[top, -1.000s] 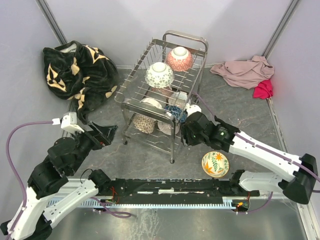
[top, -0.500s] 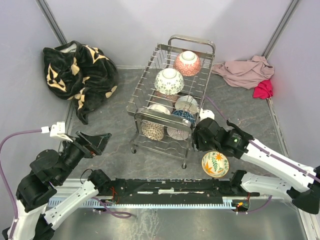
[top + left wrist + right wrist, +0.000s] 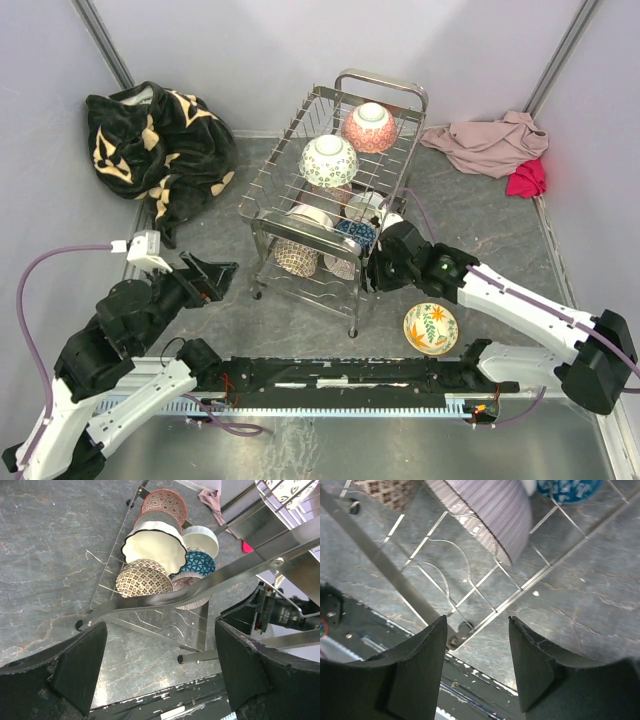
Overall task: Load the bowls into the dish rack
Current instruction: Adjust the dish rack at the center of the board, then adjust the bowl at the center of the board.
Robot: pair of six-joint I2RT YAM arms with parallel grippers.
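The dish rack (image 3: pixel 330 205) stands in the middle of the grey tabletop (image 3: pixel 200 330), slightly skewed, with its looped handle toward the far side. On its upper tier sit two bowls upside down: a pink bowl (image 3: pixel 363 127) at the far end and a white-and-green bowl (image 3: pixel 328 161) just nearer. The lower tier holds several more on edge, among them a white scalloped bowl (image 3: pixel 152 547), a brown patterned bowl (image 3: pixel 142 579) and a blue patterned bowl (image 3: pixel 200 563). One yellow floral bowl (image 3: pixel 431 328) lies on the tabletop, near and right of the rack (outside it, rim up).

The left gripper (image 3: pixel 205 277) hovers near and left of the rack, its jaws spread wide and empty. The right gripper (image 3: pixel 373 272) is at the rack's near right corner by the lower tier; its jaws stand apart, with the rack's bottom wires showing in the gap and nothing pinched.

A black-and-tan blanket (image 3: pixel 155 150) lies far left, a pink cloth (image 3: pixel 490 142) far right.
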